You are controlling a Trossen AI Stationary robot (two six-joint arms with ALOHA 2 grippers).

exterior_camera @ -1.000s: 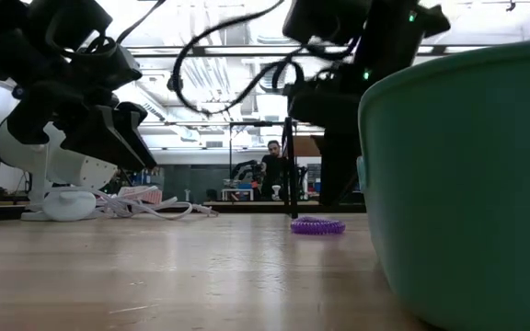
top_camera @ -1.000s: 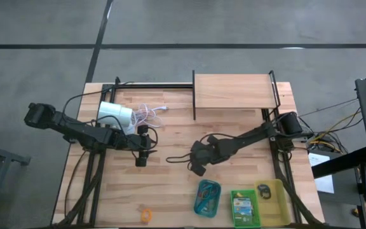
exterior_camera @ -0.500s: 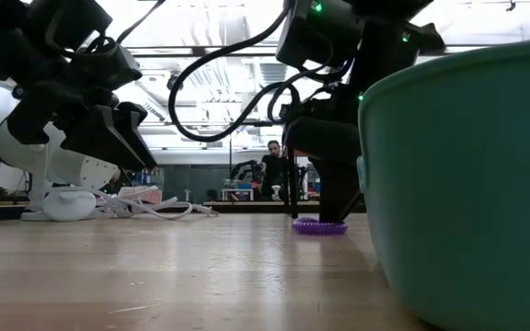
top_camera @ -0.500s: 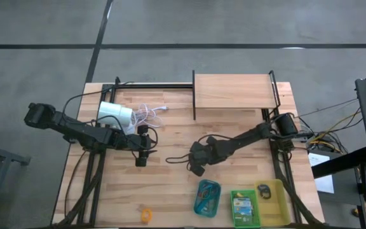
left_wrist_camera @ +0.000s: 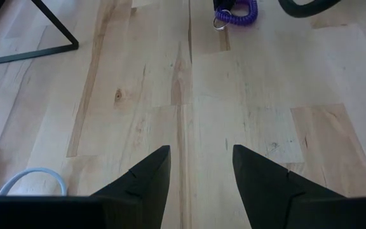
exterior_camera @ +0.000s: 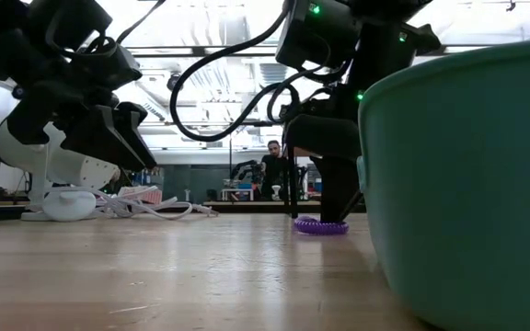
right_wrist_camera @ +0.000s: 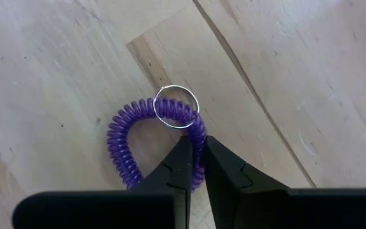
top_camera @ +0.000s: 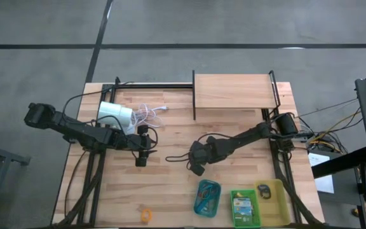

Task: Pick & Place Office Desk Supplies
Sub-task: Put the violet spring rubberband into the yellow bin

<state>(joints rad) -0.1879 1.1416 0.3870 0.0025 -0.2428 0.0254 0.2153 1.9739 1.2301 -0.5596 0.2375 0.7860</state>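
Right gripper (right_wrist_camera: 194,162) is down at the middle of the wooden tabletop (top_camera: 170,191), and I see its fingers pinched together on the purple coiled plastic loop (right_wrist_camera: 132,143) with a thin metal ring (right_wrist_camera: 176,107), which lies flat on the wood. Left gripper (left_wrist_camera: 196,168) hovers nearer the left edge, beside the white cylindrical lamp (top_camera: 114,114), fingers apart and holding nothing.

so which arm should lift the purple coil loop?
Right. The right gripper is already pinched on the purple coiled loop at mid-table; the left gripper is open, well short of it.
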